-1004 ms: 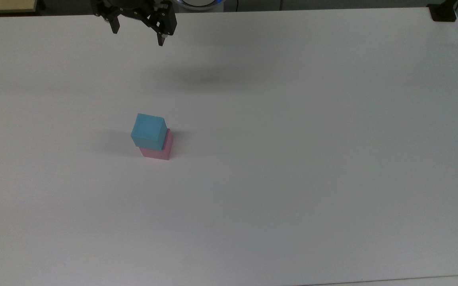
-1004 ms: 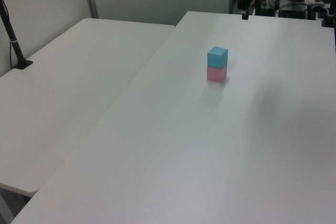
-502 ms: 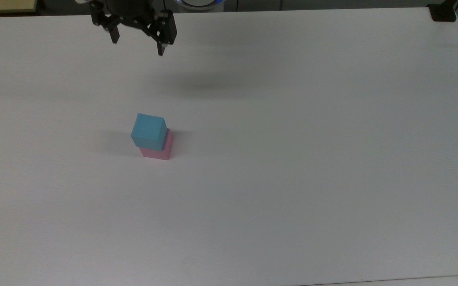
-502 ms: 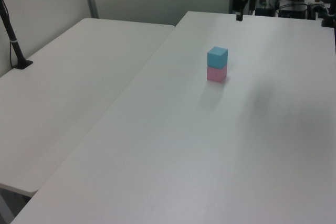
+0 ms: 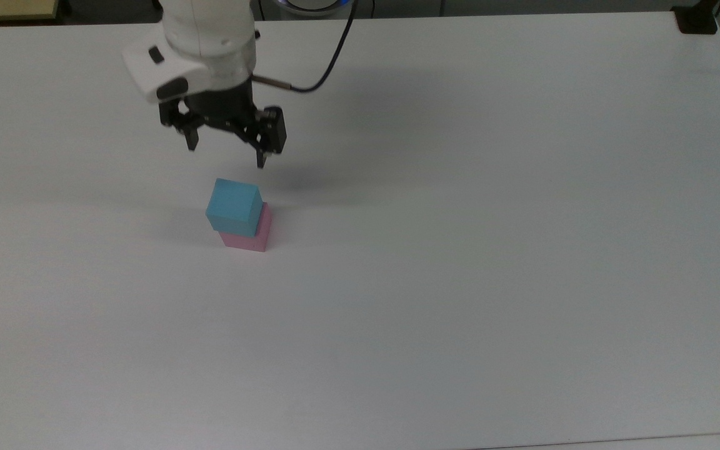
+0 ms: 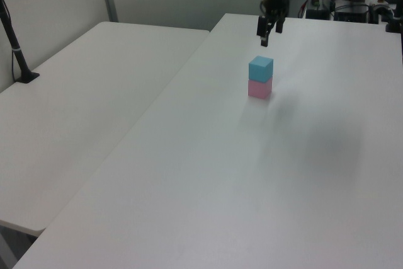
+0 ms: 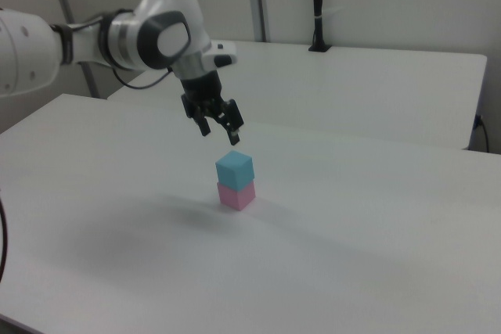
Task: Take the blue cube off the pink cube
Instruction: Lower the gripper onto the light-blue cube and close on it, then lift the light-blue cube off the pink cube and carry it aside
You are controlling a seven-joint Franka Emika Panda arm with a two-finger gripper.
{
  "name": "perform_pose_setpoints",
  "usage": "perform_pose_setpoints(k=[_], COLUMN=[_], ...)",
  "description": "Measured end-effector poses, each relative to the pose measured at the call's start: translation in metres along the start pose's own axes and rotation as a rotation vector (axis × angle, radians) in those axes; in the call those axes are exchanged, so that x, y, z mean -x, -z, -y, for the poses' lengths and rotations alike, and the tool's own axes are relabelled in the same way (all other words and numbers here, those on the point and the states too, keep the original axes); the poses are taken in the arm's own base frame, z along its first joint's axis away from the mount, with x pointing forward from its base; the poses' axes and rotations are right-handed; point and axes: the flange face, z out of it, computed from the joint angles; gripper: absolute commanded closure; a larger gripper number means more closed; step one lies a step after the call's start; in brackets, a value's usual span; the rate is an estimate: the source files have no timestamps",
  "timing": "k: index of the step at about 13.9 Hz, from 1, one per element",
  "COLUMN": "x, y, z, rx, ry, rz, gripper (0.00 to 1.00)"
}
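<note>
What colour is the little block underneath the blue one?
Pastel pink. The pink cube sits under the blue cube, clearest in the right view.

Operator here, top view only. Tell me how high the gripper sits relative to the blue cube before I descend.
Observer: In the right view the gripper hangs above the blue cube, with clear air between its fingertips and the cube's top.
Operator: Report whether the stack is square.
Observer: In the left view the blue cube sits flush on the pink cube, sides roughly in line, not overhanging.
Operator: Confirm the jaws.
Observer: The right view shows them open with nothing between them, up and toward the right view's left of the cube.
</note>
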Motion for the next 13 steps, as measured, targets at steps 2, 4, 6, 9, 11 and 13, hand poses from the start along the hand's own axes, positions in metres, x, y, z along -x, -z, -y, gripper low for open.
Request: perform_pose_setpoints(k=[2,4,6,9,11,13], x=[-0.009,-0.015,-0.021,-0.022,-0.023,-0.025], y=[-0.025,-0.052,-0.08,-0.098,-0.099,-0.094], z=[0.005,0.011,0.015,0.015,0.012,0.009], rx=[0.006,0.013,0.021,0.031,0.033,0.03], ry=[0.005,0.011,0.018,0.018,0.03,0.026], rz=[-0.014,-0.014,-0.011,0.006,0.006,-0.004], gripper=[0.0,0.0,0.01,0.69,0.81,0.81])
